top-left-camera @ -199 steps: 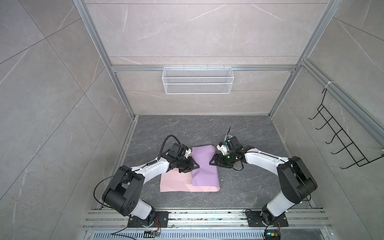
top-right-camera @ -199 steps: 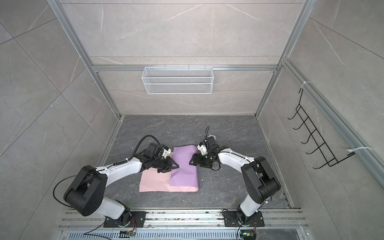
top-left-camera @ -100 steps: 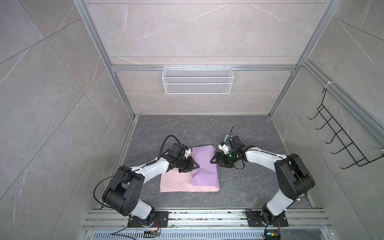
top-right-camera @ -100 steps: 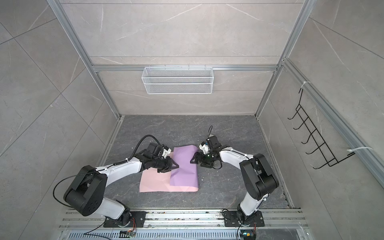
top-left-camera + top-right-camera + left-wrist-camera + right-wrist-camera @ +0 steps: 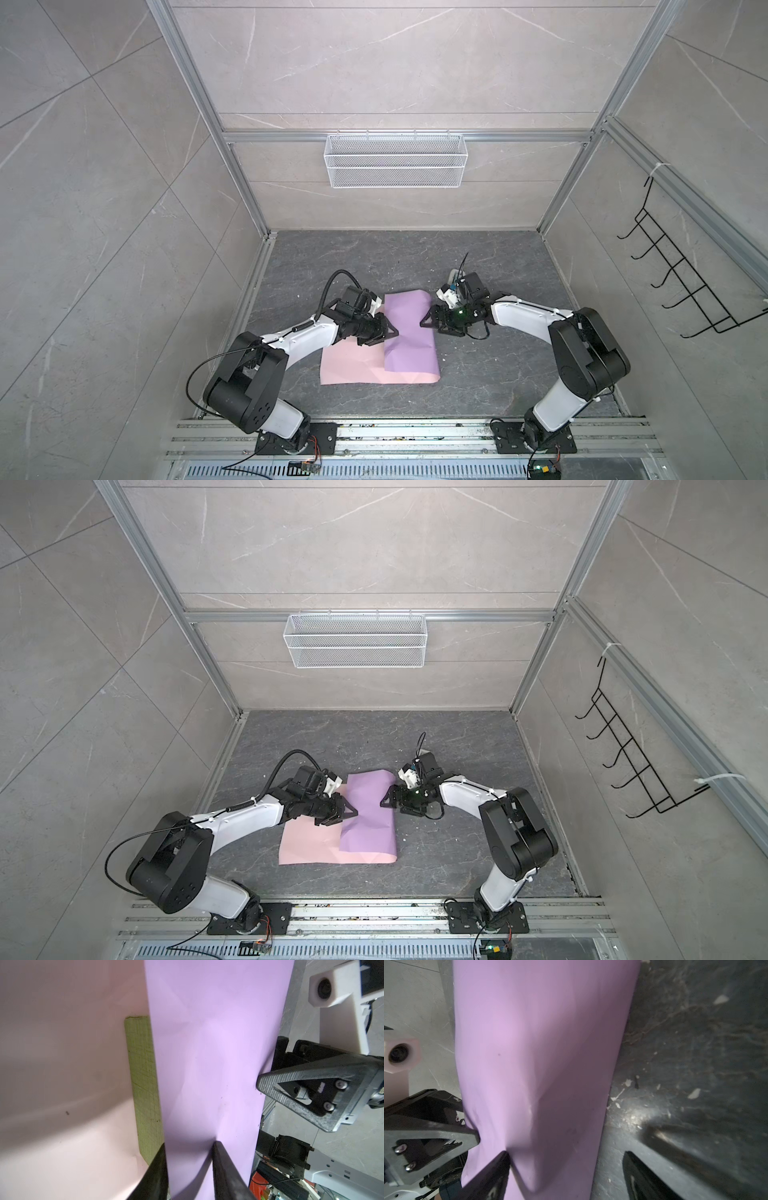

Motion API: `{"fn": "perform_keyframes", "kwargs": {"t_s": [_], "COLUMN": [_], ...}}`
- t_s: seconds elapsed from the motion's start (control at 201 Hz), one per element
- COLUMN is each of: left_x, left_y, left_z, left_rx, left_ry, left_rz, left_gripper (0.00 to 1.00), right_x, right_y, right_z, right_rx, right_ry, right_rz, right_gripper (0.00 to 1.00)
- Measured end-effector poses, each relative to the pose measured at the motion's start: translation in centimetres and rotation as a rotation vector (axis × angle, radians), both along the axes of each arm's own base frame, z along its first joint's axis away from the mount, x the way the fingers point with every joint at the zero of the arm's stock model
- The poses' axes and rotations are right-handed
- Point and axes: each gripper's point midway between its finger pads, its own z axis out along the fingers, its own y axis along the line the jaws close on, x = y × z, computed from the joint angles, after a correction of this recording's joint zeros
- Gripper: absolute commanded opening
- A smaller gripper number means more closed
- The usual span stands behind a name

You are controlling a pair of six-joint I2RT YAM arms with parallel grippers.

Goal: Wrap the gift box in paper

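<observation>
Two grippers flank the paper, whose lilac flap covers the gift box except an olive strip along its left edge, running near to far. The left gripper, fingers slightly apart and empty, sits at that strip. The right gripper, fingers wide, touches the right fold.

Overhead stereo pair, wrist views near paper
</observation>
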Motion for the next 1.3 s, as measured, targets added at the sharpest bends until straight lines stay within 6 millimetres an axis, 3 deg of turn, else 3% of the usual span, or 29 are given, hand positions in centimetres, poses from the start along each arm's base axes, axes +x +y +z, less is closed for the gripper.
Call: {"fn": "perform_keyframes", "kwargs": {"t_s": [0.105,0.229,0.528,0.707,0.797,0.936,1.036,1.14,1.299], "left_x": [0.1,0.3,1.2,0.8,0.6,0.7,0.2,-0.7,-2.2], "left_y": [0.4,1.3,4.5,5.5,7.4,13.4,16.3,18.0,18.5], "left_z": [-0.3,-0.1,3.6,4.0,3.6,2.2,1.1,-0.6,-2.9], "left_rx": [0.028,0.068,0.107,0.123,0.149,0.201,0.235,0.273,0.299], "left_ry": [0.001,-0.021,-0.175,-0.183,-0.181,-0.157,-0.132,-0.088,-0.009], "left_rz": [0.017,0.044,0.148,0.158,0.196,0.379,0.478,0.535,0.549], "left_gripper": [0.63,0.72,0.75,0.78,0.83,0.89,0.92,0.94,0.95], "right_x": [0.0,0.0,0.0,0.0,0.0,0.0,0.0,0.0,0.0], "right_y": [0.0,0.0,-0.1,-0.2,-0.2,-0.2,-0.2,-0.2,-0.2], "right_z": [-0.1,-0.1,-0.1,-0.1,-0.1,-0.1,-0.1,-0.1,-0.1], "right_rx": [0.003,0.006,0.013,0.011,0.012,0.012,0.013,0.013,0.013], "right_ry": [-0.009,-0.016,-0.024,-0.03,-0.033,-0.033,-0.031,-0.03,-0.03], "right_rz": [-0.001,-0.005,-0.022,-0.035,-0.041,-0.044,-0.046,-0.046,-0.046], "right_gripper": [0.86,0.86,0.86,0.86,0.86,0.86,0.86,0.86,0.86]}}
